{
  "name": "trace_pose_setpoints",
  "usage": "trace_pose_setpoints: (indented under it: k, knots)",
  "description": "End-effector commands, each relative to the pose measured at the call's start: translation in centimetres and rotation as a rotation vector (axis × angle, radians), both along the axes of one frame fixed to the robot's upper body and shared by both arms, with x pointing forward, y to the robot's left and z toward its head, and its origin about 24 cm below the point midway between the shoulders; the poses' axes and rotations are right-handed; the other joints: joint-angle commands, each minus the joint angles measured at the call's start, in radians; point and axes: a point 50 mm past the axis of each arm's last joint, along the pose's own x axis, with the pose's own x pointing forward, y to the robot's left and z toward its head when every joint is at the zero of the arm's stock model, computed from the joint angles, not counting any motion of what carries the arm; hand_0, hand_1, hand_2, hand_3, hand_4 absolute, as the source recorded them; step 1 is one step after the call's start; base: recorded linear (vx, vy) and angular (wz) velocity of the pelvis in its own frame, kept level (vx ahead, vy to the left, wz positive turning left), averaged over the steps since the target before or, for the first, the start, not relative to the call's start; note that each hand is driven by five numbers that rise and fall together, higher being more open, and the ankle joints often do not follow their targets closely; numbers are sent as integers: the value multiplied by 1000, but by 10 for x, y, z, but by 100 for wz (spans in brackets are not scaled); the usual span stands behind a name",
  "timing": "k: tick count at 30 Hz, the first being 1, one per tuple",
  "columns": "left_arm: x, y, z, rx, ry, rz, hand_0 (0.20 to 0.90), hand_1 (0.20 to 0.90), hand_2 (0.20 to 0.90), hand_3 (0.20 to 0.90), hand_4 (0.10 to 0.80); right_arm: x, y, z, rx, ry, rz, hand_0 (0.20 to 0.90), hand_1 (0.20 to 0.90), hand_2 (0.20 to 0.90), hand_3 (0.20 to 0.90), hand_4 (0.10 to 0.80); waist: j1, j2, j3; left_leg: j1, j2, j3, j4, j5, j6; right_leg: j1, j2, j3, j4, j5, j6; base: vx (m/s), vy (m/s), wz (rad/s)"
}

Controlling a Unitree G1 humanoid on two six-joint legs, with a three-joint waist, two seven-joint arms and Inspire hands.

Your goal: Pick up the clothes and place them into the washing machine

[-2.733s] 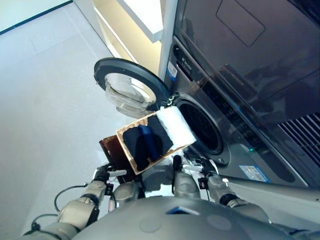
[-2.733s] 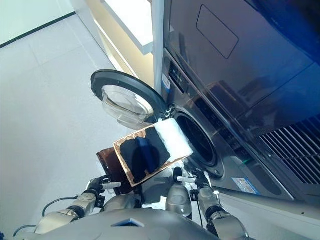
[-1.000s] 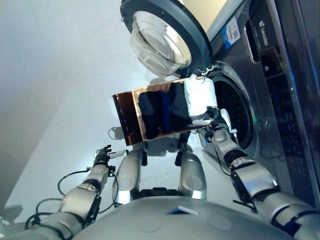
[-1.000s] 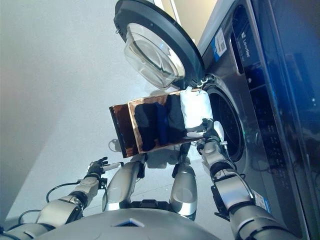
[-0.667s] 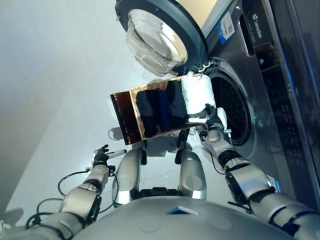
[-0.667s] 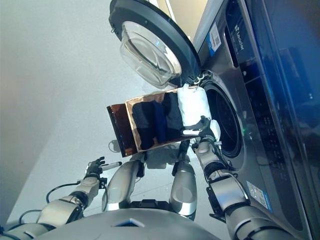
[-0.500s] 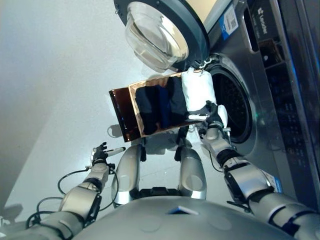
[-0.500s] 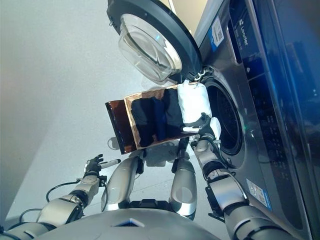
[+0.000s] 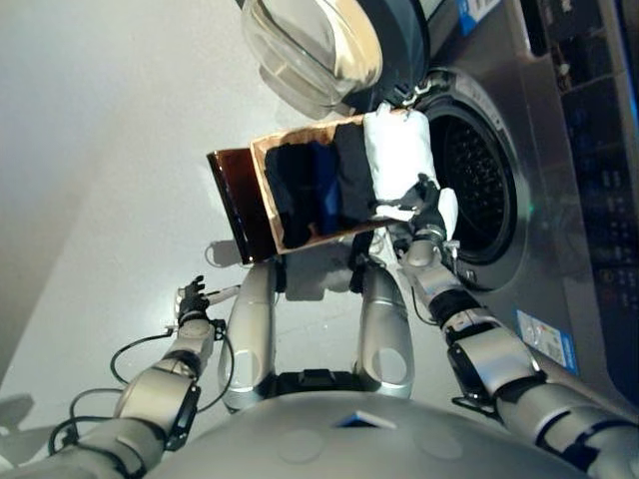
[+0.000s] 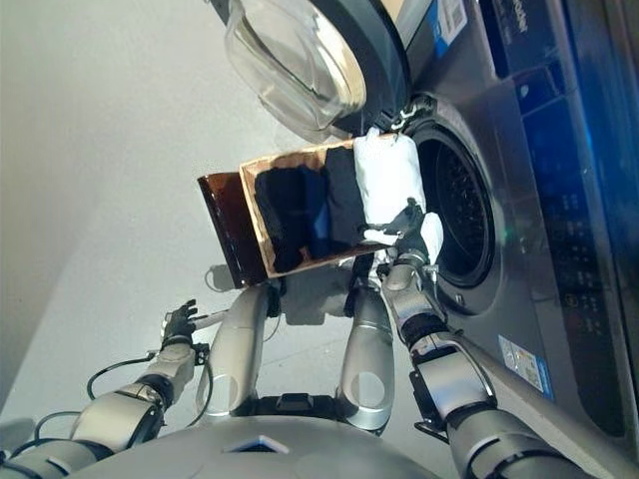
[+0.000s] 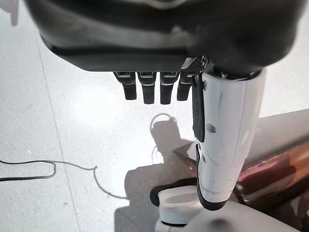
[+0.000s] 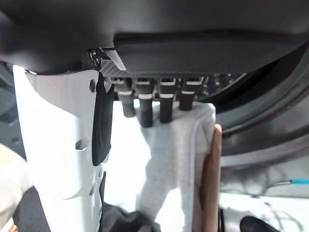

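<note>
Right hand, fingers relaxed, is hovering over white cloth at box edge beside drum opening; left hand, fingers loose, is hanging low.

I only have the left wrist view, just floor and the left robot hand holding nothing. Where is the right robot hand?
Observer: The right robot hand is at the white cloth, at the end of the box nearest the drum.
Operator: Has it grasped the cloth?
Observer: No. Its wrist view shows its fingers straight over the cloth, not curled round it.
Operator: Is the washer door open?
Observer: Yes, the door stands wide open.
</note>
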Motion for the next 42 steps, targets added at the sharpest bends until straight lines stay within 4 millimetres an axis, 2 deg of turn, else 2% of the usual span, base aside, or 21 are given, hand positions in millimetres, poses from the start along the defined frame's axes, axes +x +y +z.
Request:
trace_pose_setpoints:
  k: [1,6,14,23,25,29,37,42]
  knots:
    - [-27,-4,-11,26,69,16,900,900,900,900,800,14,-10,36,-10,-211,-61,900,900,900,900,800,4,33,-43,-22,38,-3,67,-47,-72,0,22,13,93,-103,-40,-23,-1,4]
    - [-24,-3,-10,34,55,20,900,900,900,900,800,19,-14,43,-18,-232,-91,900,900,900,900,800,6,52,-36,-65,34,-3,107,-57,-74,-47,12,15,159,-129,-47,0,0,0]
    - [-25,-5,-11,29,58,23,900,900,900,900,800,32,-23,56,-59,-244,-127,900,900,900,900,800,16,66,-40,-106,29,0,119,-55,-72,-92,7,13,182,-136,-52,-9,4,6]
    - [-24,-7,-11,17,55,27,900,900,900,900,800,51,-29,79,-72,-279,-147,900,900,900,900,800,31,71,-33,-134,25,-1,140,-61,-67,-118,3,11,206,-146,-56,-2,4,4]
    - [-23,-8,-10,17,43,24,900,900,900,900,800,56,-30,91,-92,-317,-163,900,900,900,900,800,34,74,-31,-139,21,-1,149,-65,-65,-124,4,14,220,-153,-57,18,15,9]
    - [-20,-11,-9,17,29,11,900,900,900,900,800,61,-31,102,-114,-354,-198,900,900,900,900,800,38,77,-29,-152,19,-3,178,-81,-62,-135,4,18,247,-168,-60,8,12,-1]
    - [-14,-14,-8,22,17,2,900,900,900,900,800,62,-31,106,-130,-372,-250,900,900,900,900,800,33,72,-22,-156,22,-4,216,-109,-60,-140,4,23,284,-192,-65,11,7,-1]
    - [-14,-13,-8,16,22,11,900,900,900,900,800,66,-32,111,-127,-367,-221,900,900,900,900,800,35,73,-25,-169,23,-2,223,-113,-60,-154,6,27,291,-195,-67,0,0,0]
